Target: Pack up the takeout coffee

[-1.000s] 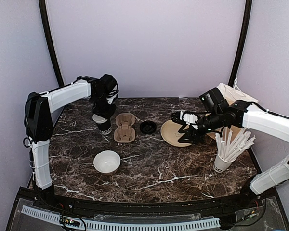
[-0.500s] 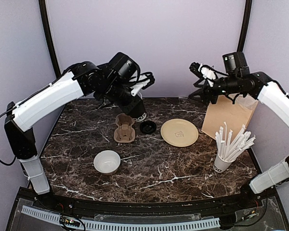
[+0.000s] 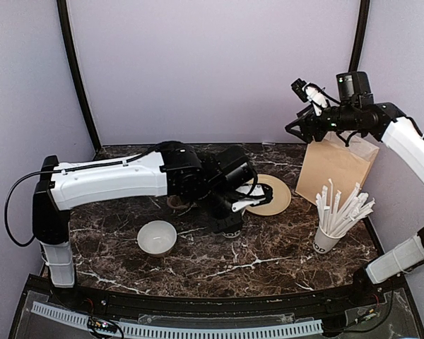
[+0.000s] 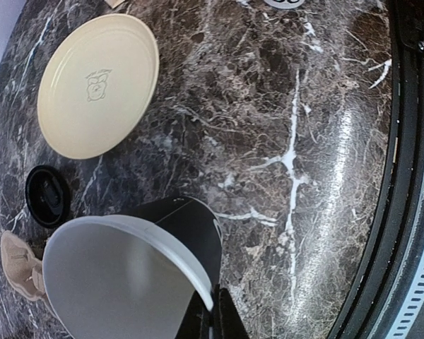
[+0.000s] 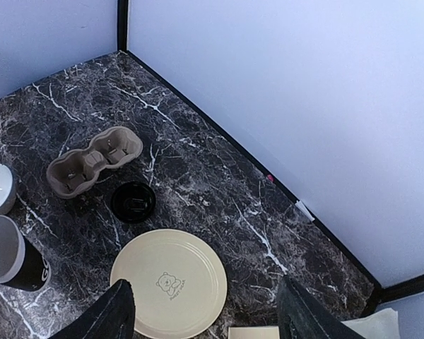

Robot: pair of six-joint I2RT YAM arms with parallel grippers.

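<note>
The takeout coffee cup [image 4: 187, 229] has a black body and a pale inside. My left gripper [image 4: 213, 316] is shut on its rim, pinching the wall at the near side. In the top view the cup [image 3: 230, 227] hangs low over the table's middle, under my left gripper [image 3: 233, 214]; whether it touches the marble I cannot tell. Its round black lid [image 5: 133, 201] lies flat between the plate and the carrier, and the lid [image 4: 48, 196] also shows in the left wrist view. My right gripper [image 3: 302, 113] is raised at the back right, open, with nothing between its fingers [image 5: 116, 311].
A cream plate [image 5: 169, 282] lies at centre right. The brown two-cup carrier [image 5: 95, 162] sits just left of the lid. A white bowl [image 3: 157, 236] stands front left. At the right are a brown paper bag [image 3: 336, 166] and a white cup of straws [image 3: 332, 226].
My left arm has swung from the back left to the table's middle, carrying the cup. My right arm rose from the plate to above the bag, its jaws spreading.
</note>
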